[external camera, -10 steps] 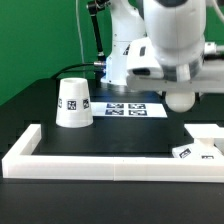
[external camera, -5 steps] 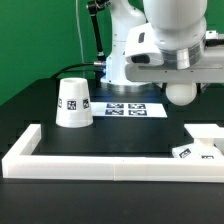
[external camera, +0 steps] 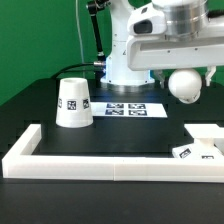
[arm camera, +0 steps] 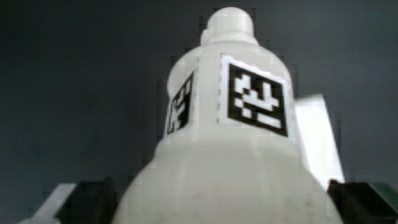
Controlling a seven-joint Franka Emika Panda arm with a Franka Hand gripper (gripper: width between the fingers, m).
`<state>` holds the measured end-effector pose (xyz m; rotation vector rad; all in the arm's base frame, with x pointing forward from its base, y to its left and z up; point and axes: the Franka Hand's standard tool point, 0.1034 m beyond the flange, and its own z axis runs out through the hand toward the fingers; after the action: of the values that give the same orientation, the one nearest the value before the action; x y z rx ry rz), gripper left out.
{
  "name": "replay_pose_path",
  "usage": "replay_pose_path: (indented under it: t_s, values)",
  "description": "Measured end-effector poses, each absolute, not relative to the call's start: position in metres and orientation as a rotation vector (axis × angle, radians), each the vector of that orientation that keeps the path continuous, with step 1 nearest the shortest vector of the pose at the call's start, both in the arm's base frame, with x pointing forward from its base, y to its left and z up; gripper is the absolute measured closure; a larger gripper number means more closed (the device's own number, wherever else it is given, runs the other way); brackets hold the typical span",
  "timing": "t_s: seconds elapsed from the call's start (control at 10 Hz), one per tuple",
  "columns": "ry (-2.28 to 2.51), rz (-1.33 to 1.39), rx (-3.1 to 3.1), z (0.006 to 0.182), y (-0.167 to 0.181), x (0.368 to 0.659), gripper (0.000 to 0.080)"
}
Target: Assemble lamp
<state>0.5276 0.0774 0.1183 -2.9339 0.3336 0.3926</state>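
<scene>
The pincer [arm camera: 217, 206] is clamped on the bulb [external camera: 187, 85], with a dark finger showing at each side of its wide white body in the wrist view. There the bulb's long axis runs straight away from the camera, tagged flank in sight and narrow tip farthest off. In the exterior view the bulb hangs in the air under the hand, clear of the counter [external camera: 120, 132]. The base [external camera: 206, 131] lies flat below it, somewhat nearer and toward the exterior view's right, cut off by the picture's edge; the coming move likely depends on closing that drop with the tip leading. The shade [external camera: 74, 103] stands well apart at the exterior view's left, beside the marker board [external camera: 133, 108]. The border [external camera: 100, 161] runs along the near side.
</scene>
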Motion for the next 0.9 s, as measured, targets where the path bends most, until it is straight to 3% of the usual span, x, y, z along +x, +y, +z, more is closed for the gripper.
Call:
replay_pose_path:
  t_s: [0.3, 0.7, 0.9]
  values:
    - [0.344, 0.126, -2.951, 0.146, 0.072, 0.55, 0.022]
    - [0.317, -0.318, -2.972, 0.141, 0.074, 0.559, 0.022]
    - [0.136, -0.332, -3.028, 0.145, 0.069, 0.564, 0.022]
